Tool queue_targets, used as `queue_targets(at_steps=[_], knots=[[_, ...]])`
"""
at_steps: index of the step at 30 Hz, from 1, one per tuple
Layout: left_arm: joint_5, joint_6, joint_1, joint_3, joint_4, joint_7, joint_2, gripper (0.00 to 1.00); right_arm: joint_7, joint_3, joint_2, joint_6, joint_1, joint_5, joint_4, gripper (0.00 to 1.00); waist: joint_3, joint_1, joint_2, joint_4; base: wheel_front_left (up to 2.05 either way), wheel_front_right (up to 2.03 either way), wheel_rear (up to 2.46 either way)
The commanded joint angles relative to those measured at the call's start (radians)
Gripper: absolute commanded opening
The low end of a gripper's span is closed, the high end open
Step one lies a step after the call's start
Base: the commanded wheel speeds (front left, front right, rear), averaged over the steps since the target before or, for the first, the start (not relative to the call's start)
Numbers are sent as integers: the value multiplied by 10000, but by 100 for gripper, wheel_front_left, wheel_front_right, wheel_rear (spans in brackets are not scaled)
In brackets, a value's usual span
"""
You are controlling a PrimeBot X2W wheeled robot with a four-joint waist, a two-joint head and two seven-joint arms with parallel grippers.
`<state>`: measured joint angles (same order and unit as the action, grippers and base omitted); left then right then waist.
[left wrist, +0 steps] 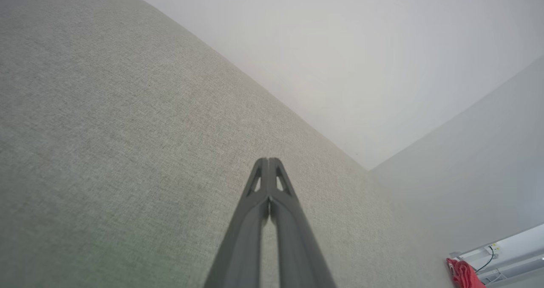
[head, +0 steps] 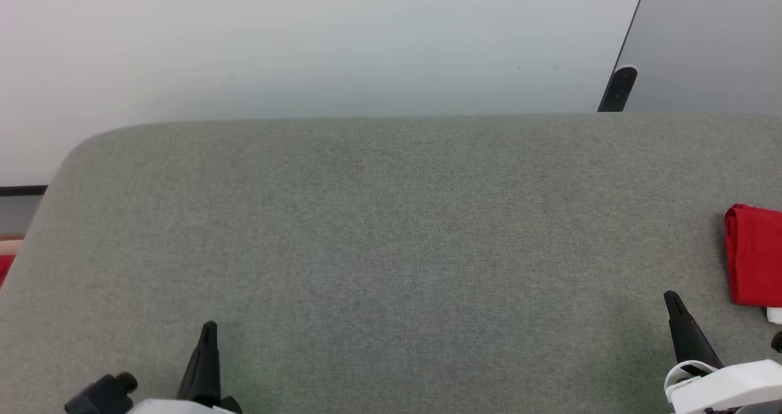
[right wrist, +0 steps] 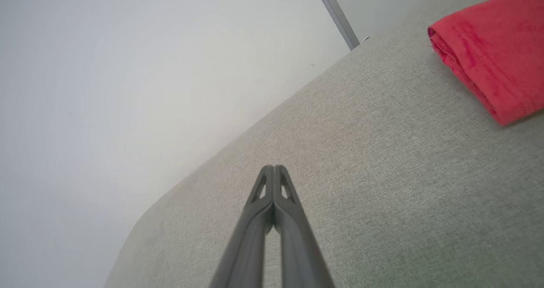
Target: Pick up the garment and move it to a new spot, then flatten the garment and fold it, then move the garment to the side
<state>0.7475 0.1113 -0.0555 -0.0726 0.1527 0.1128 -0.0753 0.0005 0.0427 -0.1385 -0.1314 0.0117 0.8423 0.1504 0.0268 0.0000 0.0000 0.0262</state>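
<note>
Across the wide grey fabric surface (head: pixel 391 218), which runs from a rounded corner at the robot's left to the right edge of the head view, almost nothing lies. Behind it stands a plain pale wall (head: pixel 305 41), with a light grey panel (head: pixel 708 41) leaning in at the upper right.

Far out on the robot's right side rests the garment (head: pixel 754 255), a compact red bundle with a thick, rounded fold along its near-left edge and layers stacked neatly beneath. It sits flat on the surface, cut off by the frame, and touches neither arm.

Both tools hang low at the near edge. The left gripper (head: pixel 208 331) has its two dark fingers pressed together tip to tip, holding nothing; the right gripper (head: pixel 672 298) is likewise pinched closed and empty, near the garment but clear of it.

Judged from this layout, the task stands at its last step or just past it: the shirt looks folded and already set aside. The next move calls for little, at most checking that the bundle lies fully on the surface, then parking the arms without brushing the fold.

No lettering or number shows on the garment; the fold presents plain red cloth. A small white label (head: pixel 684 386) on the right wrist may carry print, but it is too small to read.
</note>
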Motion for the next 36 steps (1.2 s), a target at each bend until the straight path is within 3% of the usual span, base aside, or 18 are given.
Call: queue_targets(at_steps=[1, 36], knots=[[453, 50, 285, -61, -57, -91, -32, 0, 63, 81, 23, 4, 289, 413, -64, 0, -6, 0, 0, -6, 0, 0, 0], [4364, 132, 978, -242, 405, -1144, 105, 0, 585, 397, 431, 8, 656, 3893, 410, 0, -94, 0, 0, -103, 0, 0, 0]])
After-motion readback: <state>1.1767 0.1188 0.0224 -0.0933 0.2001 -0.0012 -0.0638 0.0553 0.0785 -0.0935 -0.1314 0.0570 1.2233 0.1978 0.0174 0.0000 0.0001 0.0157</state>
